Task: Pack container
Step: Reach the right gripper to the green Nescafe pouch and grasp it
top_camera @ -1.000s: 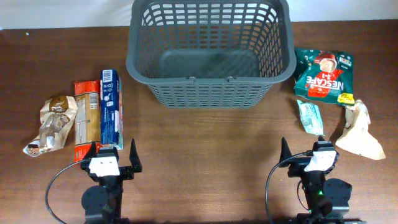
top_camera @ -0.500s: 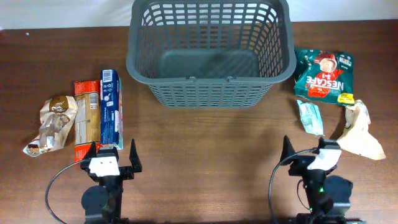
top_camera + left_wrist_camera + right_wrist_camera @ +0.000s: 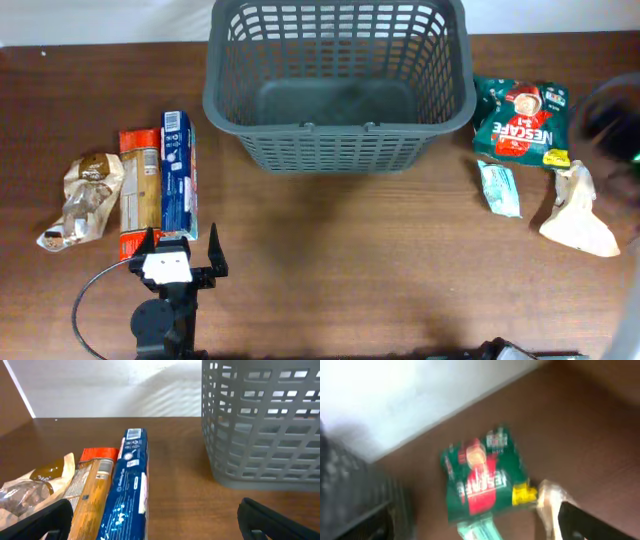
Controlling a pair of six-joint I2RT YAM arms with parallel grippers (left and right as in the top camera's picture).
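The container, a dark grey slotted basket (image 3: pixel 338 130), stands empty at the back middle; it also shows in the left wrist view (image 3: pixel 260 435). My left gripper (image 3: pixel 180 262) is open and empty at the front left, just in front of a blue box (image 3: pixel 178 175); its fingers (image 3: pixel 155 525) frame the box's (image 3: pixel 127 490) near end. My right gripper (image 3: pixel 480 527) is open and empty, high above a green Nescafe packet (image 3: pixel 482 477). In the overhead view the right arm is only a dark blur (image 3: pixel 612 120) at the right edge.
Left of the blue box lie an orange packet (image 3: pixel 140 190) and a brown bag (image 3: pixel 85 195). On the right lie the green Nescafe packet (image 3: pixel 520 120), a small teal packet (image 3: pixel 498 187) and a beige packet (image 3: pixel 578 212).
My right arm has left its spot at the front right and swung up toward the right-hand packets, blurred by motion. The left arm and all packets have not moved.
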